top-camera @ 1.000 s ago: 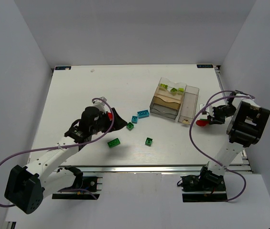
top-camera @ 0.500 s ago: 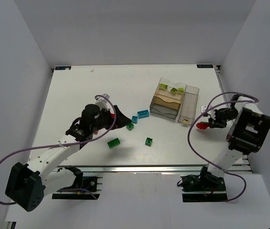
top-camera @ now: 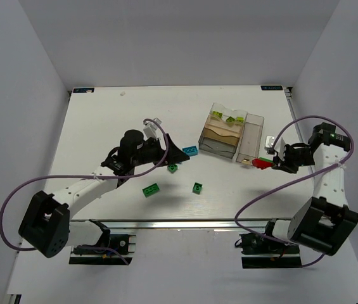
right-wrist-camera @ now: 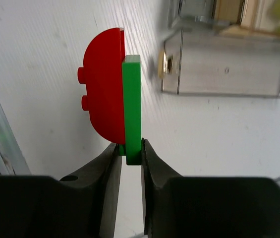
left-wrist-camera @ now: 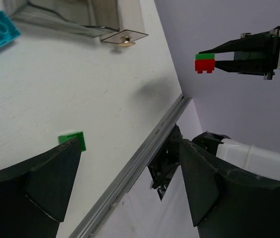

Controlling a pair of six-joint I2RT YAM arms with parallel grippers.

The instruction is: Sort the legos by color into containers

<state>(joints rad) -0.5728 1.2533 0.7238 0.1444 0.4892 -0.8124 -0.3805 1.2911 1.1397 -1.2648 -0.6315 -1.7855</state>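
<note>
Right wrist view is showing the right gripper (right-wrist-camera: 131,148) clenching a red-and-green lego (right-wrist-camera: 105,91) by its green plate, holding it off the table (top-camera: 102,120) just beside the containers (top-camera: 229,134). The left gripper (left-wrist-camera: 130,148) is hanging empty, fingers spread wide, near 3 loose green legos (top-camera: 151,189).

Found a plain white surface (top-camera: 102,120) between pale grey walls (top-camera: 14,76). Saw a red brick (right-wrist-camera: 102,84) and a bright green plate (right-wrist-camera: 132,104), both unpatterned, at the black right gripper (right-wrist-camera: 130,148). Counted three green bricks (top-camera: 151,189) and two cyan bricks (top-camera: 189,150) on the white. Spotted lime yellow-green bricks (top-camera: 218,115) inside clear boxes (top-camera: 215,147) with a faint tan tint. Noted a black left gripper (top-camera: 177,152), white arms (top-camera: 83,190) with black joints, and lilac cables (top-camera: 14,202) looping beside them. Caught the same cyan and green in the left wrist view, against a silver rail (left-wrist-camera: 135,163) along the white edge.
</note>
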